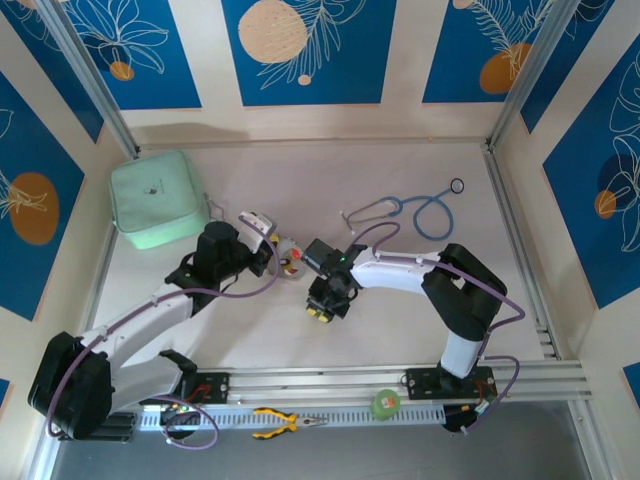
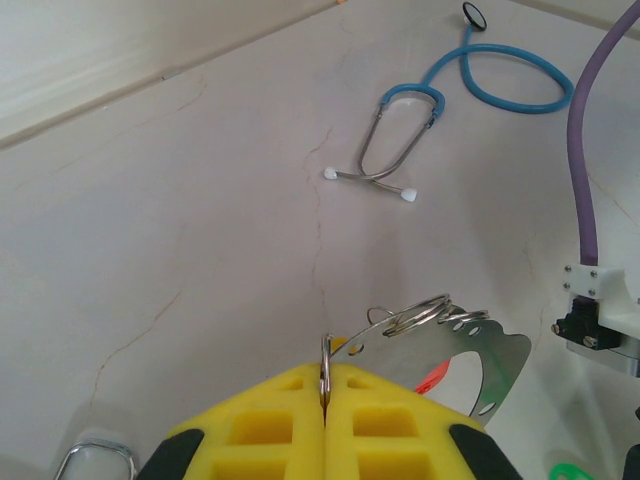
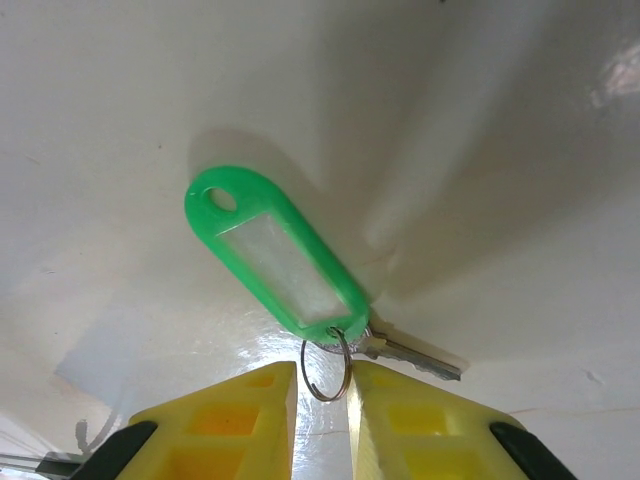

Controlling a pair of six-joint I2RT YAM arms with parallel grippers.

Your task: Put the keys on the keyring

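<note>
The left gripper (image 2: 325, 388), its yellow fingers (image 2: 270, 420) pressed together, pinches the thin wire of the keyring (image 2: 325, 362) above the pale table (image 2: 200, 250). A bunch of small metal rings (image 2: 420, 315), a curved perforated metal strip (image 2: 495, 365) and a red tag (image 2: 430, 380) hang just beyond the fingertips. From above, that gripper (image 1: 283, 258) sits mid-table, near the right gripper (image 1: 322, 308).

The right gripper (image 3: 323, 375) points down at the table with its jaws a narrow slot apart. A small split ring (image 3: 347, 362) stands in the slot; whether it is clamped cannot be told. On that ring, a green-tagged key (image 3: 415, 355) lies flat on the table, its green tag (image 3: 275, 255) stretching away from the fingers.

Farther out lie a blue stethoscope (image 1: 420, 210) at far right and a mint-green pouch (image 1: 155, 200) at far left. Yellow-handled pliers (image 1: 285, 423) rest on the near rail.
</note>
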